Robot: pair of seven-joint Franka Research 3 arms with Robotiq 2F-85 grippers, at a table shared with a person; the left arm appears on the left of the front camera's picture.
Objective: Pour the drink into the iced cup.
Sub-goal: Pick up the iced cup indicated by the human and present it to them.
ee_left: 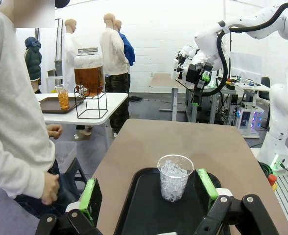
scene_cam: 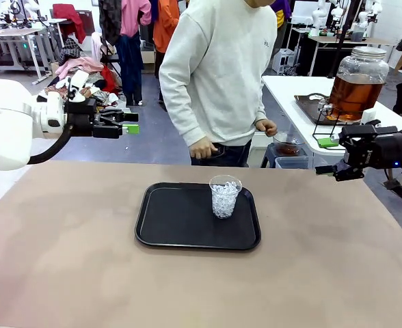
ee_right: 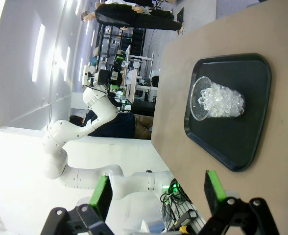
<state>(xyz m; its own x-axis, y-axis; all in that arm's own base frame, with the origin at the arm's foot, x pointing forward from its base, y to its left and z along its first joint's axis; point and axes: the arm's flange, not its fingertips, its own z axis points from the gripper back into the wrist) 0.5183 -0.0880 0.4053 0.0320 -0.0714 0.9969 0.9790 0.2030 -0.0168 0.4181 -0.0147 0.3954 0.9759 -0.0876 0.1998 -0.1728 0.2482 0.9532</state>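
Tabletop (scene_cam: 64,260): brown, with a black tray (scene_cam: 167,219) lying flat near its middle.
Cup (scene_cam: 225,196): clear plastic, upright on the tray's right half and filled with ice. There is no brown liquid in it.
Drink (scene_cam: 353,96): amber-brown, inside a big round glass jar (scene_cam: 365,65) with a lid. It is well apart from the cup, off to the right beyond the tabletop's far corner.
Jar's footing: a black wire stand (ee_left: 91,105) on a white side tabletop (scene_cam: 290,89).
Small cup (ee_left: 62,96): holds the same amber liquid and stands just beside the jar on the side tabletop.
Left end effector (scene_cam: 131,122): wide open and empty, green pads well apart. It hangs in the air over the tabletop's far left edge with its fingers pointing toward the middle, well clear of the tray. In the left wrist view the cup sits farther off, framed between the two pads.
Right end effector (scene_cam: 325,156): wide open and holding nothing. It hovers at the tabletop's far right edge with its fingers pointing inward, between the jar behind it and the tray, and touches neither.
Person (scene_cam: 218,75): in a pale sweatshirt, standing at the tabletop's far edge behind the tray.
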